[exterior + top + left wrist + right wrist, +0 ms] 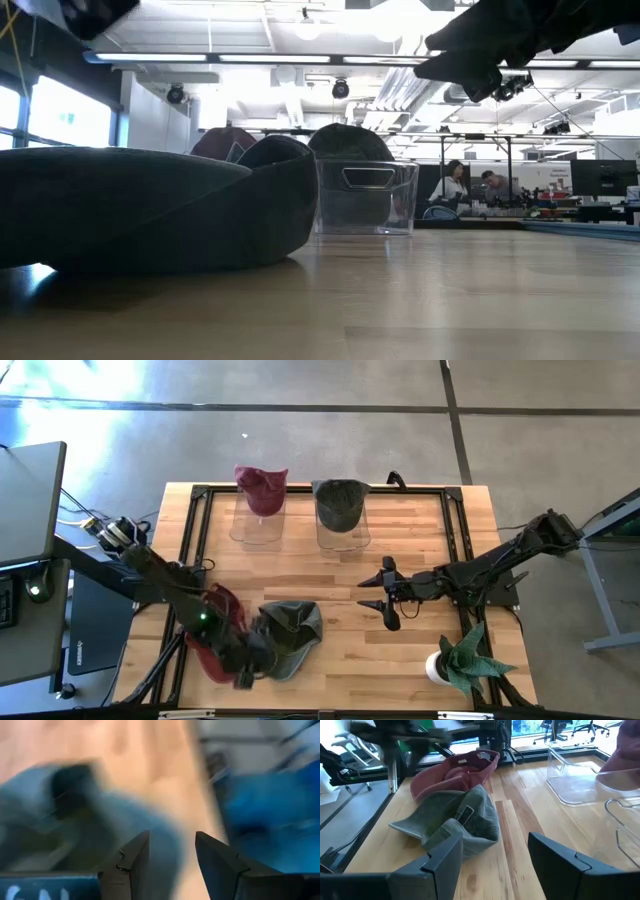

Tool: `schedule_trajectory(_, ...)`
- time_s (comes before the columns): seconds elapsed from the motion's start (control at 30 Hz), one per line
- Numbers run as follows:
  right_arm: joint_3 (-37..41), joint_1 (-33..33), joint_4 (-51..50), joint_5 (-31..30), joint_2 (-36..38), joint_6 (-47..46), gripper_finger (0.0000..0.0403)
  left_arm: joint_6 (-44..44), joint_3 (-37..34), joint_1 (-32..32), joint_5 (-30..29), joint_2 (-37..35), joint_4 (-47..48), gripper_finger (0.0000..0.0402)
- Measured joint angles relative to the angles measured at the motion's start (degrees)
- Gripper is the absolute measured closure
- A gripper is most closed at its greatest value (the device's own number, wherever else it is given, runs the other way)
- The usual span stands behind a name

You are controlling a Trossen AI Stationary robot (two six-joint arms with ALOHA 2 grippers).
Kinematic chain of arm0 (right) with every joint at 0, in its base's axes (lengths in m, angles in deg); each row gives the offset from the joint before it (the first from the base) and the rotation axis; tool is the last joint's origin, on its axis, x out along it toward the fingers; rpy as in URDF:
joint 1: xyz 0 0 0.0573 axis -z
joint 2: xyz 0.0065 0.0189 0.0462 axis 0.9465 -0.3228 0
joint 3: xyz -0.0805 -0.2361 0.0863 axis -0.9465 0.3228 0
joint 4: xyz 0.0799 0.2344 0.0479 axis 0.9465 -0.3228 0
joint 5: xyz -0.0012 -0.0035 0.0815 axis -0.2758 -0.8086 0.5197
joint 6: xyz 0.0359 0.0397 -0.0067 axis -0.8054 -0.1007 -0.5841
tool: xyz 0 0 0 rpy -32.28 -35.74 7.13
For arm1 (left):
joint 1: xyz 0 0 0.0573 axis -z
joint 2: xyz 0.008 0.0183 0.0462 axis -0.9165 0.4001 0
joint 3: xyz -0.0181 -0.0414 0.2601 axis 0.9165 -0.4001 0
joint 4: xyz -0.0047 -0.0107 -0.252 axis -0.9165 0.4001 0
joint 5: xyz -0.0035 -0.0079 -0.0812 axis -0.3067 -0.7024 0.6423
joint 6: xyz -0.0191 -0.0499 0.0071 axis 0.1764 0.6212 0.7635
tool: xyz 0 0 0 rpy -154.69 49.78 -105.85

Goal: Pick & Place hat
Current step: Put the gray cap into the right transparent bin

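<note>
Wooden counter (300, 565) carries a green hat (292, 628), its brim pointed away from the potted plant (465, 660). Beside that hat the left hand (243, 673) is held open and empty; the right hand (387, 595), likewise open and empty, is parked farther off.

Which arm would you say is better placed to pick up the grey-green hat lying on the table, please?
Left, probably. The left tool hangs open right at the grey-green hat, beside the red hat. The right tool, also open, waits mid-table, clearly apart from it.

Potted plant (465, 660), wooden table (420, 550), laptop (92, 622), two seated people (470, 184)
</note>
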State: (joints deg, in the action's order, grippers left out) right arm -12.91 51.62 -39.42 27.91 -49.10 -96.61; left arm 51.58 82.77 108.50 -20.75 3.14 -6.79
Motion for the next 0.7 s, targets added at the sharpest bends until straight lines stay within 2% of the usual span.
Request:
schedule_trajectory(0.07, 0.0, 0.0, 0.2, 0.0, 0.0, 0.0, 0.0183, -1.6, 0.2, 0.4, 2.9, 2.3, -6.7, 0.0243)
schedule_trajectory(0.2, 0.0, 0.0, 0.6, 0.0, 0.0, 0.2, 0.0183, -4.6, 0.7, 0.3, 4.7, 6.7, -8.2, 0.0212)
schedule_trajectory(0.3, 0.0, 0.0, 0.8, 0.0, 0.0, 1.6, 0.0183, -4.5, 2.5, 0.3, 1.8, 9.7, -1.9, 0.0180)
schedule_trajectory(0.4, 0.0, 0.0, 0.7, 0.0, 0.0, 2.6, 0.0183, -3.5, 6.1, -0.4, -1.2, 14.0, 0.3, 0.0156)
schedule_trajectory(0.6, 0.0, 0.0, -0.1, 0.0, 0.0, 2.6, 0.0183, -3.0, 13.3, -0.4, -3.8, 21.2, 0.3, 0.0147)
schedule_trajectory(0.7, 0.0, 0.0, -0.3, 0.3, 0.0, 2.5, 0.0183, -1.4, 15.7, -0.4, -8.4, 24.4, 6.4, 0.0147)
